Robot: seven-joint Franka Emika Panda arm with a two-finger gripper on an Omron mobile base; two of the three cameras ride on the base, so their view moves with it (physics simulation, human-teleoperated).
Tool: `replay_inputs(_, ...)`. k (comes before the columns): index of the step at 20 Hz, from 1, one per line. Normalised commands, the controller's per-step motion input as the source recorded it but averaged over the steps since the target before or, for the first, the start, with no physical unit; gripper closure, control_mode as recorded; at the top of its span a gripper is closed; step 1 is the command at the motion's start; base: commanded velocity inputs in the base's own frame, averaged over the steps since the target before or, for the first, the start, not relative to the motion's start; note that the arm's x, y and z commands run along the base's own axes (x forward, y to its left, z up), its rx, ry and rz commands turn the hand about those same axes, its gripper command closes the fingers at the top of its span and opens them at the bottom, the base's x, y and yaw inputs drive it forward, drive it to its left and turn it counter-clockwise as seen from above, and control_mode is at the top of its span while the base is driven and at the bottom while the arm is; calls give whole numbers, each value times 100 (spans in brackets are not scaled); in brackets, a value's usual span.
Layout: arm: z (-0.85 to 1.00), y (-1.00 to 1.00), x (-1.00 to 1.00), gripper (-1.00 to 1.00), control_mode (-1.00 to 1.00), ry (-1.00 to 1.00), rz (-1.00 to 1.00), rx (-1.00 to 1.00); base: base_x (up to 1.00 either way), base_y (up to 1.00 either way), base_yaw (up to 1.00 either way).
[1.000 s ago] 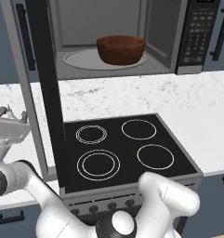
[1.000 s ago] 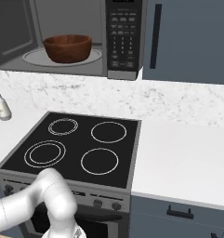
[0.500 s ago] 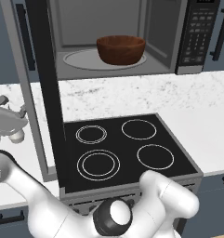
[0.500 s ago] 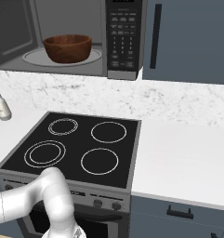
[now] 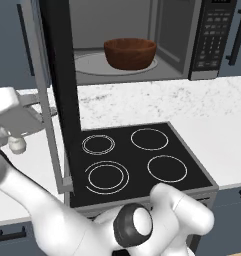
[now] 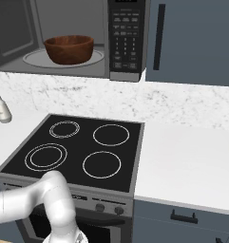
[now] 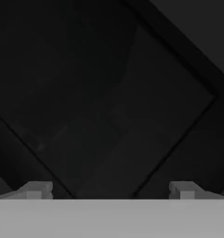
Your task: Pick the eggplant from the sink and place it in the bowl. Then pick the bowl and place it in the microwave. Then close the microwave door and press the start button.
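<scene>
Bowl: we see the wooden bowl (image 5: 130,53) on the microwave (image 6: 128,40) turntable.
Door: microwave door (image 5: 57,95) open.
Gripper: our gripper (image 7: 108,189) released, empty, facing dark glass.

Smooth, glossy white arm (image 5: 67,225) shell throughout, built of rounded tubular segments with bulbous housings at the joints. Dark grey, near-black collar with a round white cap (image 5: 134,227) at the joint in the lower centre of the left base view. Blocky white hand (image 5: 14,117) housing with bevelled edges at the left edge of that frame, with the bottom of a whitish bottle below it. Plain white curved link (image 6: 44,199) at the lower left of the right base view, shaded pale grey underneath. Two small grey finger tips (image 7: 36,189), squared and stepped, at the bottom of the hand view, set far apart. No cables or screws discernible.
</scene>
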Motion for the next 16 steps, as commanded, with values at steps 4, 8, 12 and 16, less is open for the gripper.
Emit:
replay_inputs(4, 4, -78, -46, -100, -100, 0, 8, 12, 0, 0, 0)
replay_inputs(8, 1, -80, -41, -100, -100, 0, 10, 10, 0, 0, 0)
replay_inputs(12, 0, -86, -13, -100, -100, 0, 15, 8, 0, 0, 0)
replay_inputs(16, 0, -87, 0, -100, -100, 7, 23, 3, 0, 0, 0)
